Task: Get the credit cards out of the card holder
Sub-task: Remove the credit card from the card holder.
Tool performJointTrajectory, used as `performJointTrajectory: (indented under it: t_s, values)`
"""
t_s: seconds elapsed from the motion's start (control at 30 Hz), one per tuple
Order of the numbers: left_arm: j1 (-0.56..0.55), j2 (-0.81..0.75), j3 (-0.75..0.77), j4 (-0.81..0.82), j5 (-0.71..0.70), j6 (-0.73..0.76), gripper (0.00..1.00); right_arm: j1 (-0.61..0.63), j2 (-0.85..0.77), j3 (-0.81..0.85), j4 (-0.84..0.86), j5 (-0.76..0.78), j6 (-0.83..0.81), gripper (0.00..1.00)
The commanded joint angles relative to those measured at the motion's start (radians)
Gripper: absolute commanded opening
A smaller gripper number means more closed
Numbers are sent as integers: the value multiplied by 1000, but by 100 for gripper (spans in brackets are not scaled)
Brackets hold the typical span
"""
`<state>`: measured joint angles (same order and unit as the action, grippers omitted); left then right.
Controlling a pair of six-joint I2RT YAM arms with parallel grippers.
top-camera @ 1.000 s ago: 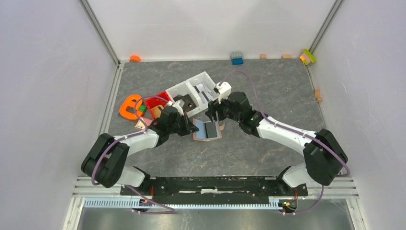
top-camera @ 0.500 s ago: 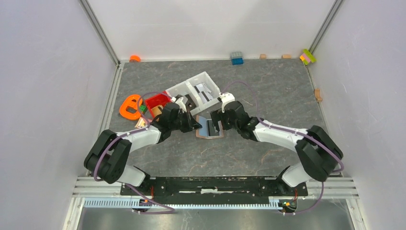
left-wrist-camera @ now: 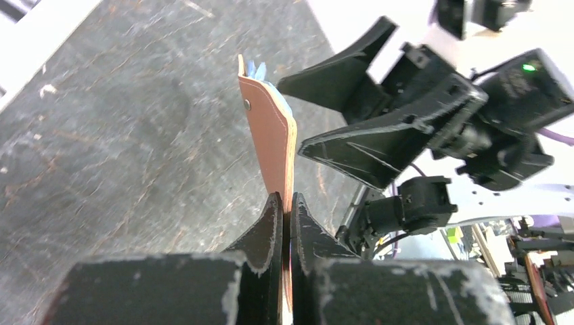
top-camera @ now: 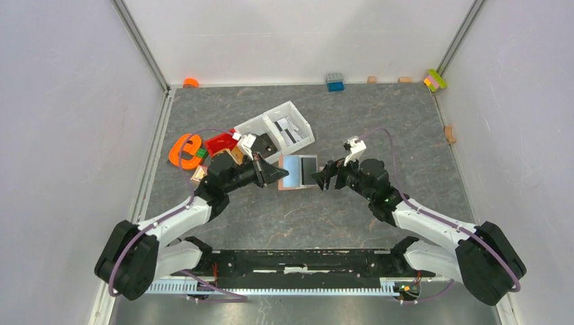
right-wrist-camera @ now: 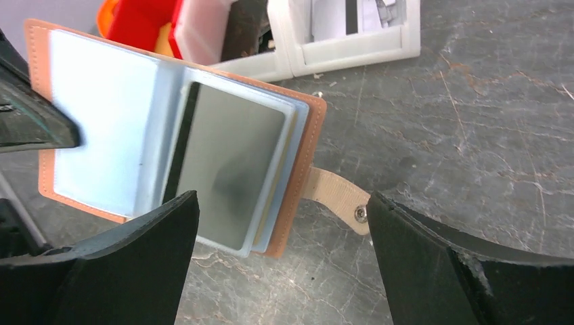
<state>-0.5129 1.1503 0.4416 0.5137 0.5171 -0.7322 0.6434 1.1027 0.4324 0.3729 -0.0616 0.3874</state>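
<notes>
Two arms: meeting over the middle of the table [top-camera: 392, 135], left gripper [top-camera: 279, 177] and right gripper [top-camera: 322, 179] facing each other across the card holder [top-camera: 298, 173].
Left grip: jaws pressed together on one cover edge of the tan holder, keeping it raised roughly flat in the air and spread open like a book toward the other arm.
Right grip: jaws set wide apart with nothing between them, one fingertip to either side of the holder's free end in the wrist view, touching nothing.
Card holder: between the two grippers, just in front of the white tray [top-camera: 267, 122], closing tab [right-wrist-camera: 338, 195] hanging loose on the right arm's side.
Credit cards: none out yet; one blue-grey card [right-wrist-camera: 230, 166] with a dark stripe showing inside a clear sleeve [right-wrist-camera: 101, 145]; orange-yellow card not to be made out.
Step in hand: by the look of it, the approach for the first pull, holder braced and presented, picking jaws lined up but not closed.
Next move: likely a short advance onto the exposed edge of the grey card, then a narrow pinch on the card alone and a straight draw out of its sleeve against the left clamp; open side of the sleeve not clear from these views.
Risk: sleeve pages or cover caught along with the card, or the whole holder dragged out of the left pinch.
Background: red bin [top-camera: 220, 143] behind the left arm.
</notes>
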Motion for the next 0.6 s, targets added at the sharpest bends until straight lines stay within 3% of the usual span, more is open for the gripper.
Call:
performJointTrajectory:
  t_s: [0.0, 0.2, 0.57]
  values:
    - [-2, -64, -32, 187, 70, -43, 3, -54, -20, -51, 235, -199, 78, 98]
    - [-3, -107, -75, 311, 107, -85, 4, -103, -41, -147, 481, -336, 184, 98]
    - [-3, -154, -120, 474, 155, -143, 6, -133, -4, -171, 651, -472, 301, 98]
